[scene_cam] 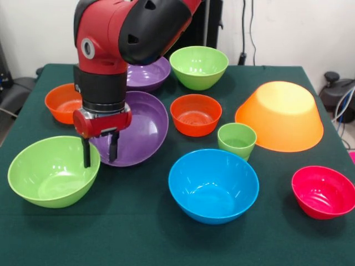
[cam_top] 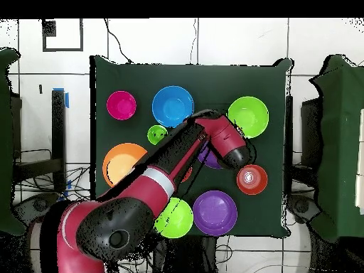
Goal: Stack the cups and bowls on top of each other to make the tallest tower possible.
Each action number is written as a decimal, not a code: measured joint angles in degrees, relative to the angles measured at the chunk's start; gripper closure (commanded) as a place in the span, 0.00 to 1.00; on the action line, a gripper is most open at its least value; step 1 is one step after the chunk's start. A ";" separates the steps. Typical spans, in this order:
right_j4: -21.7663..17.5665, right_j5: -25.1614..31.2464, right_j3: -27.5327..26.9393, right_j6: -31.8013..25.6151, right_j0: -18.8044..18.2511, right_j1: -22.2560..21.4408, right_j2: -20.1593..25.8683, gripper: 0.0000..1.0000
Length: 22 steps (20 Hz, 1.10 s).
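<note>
Bowls are left unstacked on the desk (scene_cam: 138, 233) as parted, empty fingers (scene_cam: 87, 155) are seen straddling the green bowl (scene_cam: 52, 172)'s rim, purple bowl (scene_cam: 141, 130) just behind.

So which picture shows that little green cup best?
The front view: the cup stands upright between the blue bowl and the overturned orange-yellow bowl, its side and rim clear. The overhead view shows only a small green circle.
</note>
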 measured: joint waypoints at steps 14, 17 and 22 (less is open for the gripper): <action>0.02 -0.07 0.20 2.09 1.53 -0.94 -3.33 0.00; 0.02 -0.55 0.25 2.78 2.35 -1.97 -4.89 0.00; 0.02 -0.93 0.25 3.43 3.14 -3.85 -6.20 0.00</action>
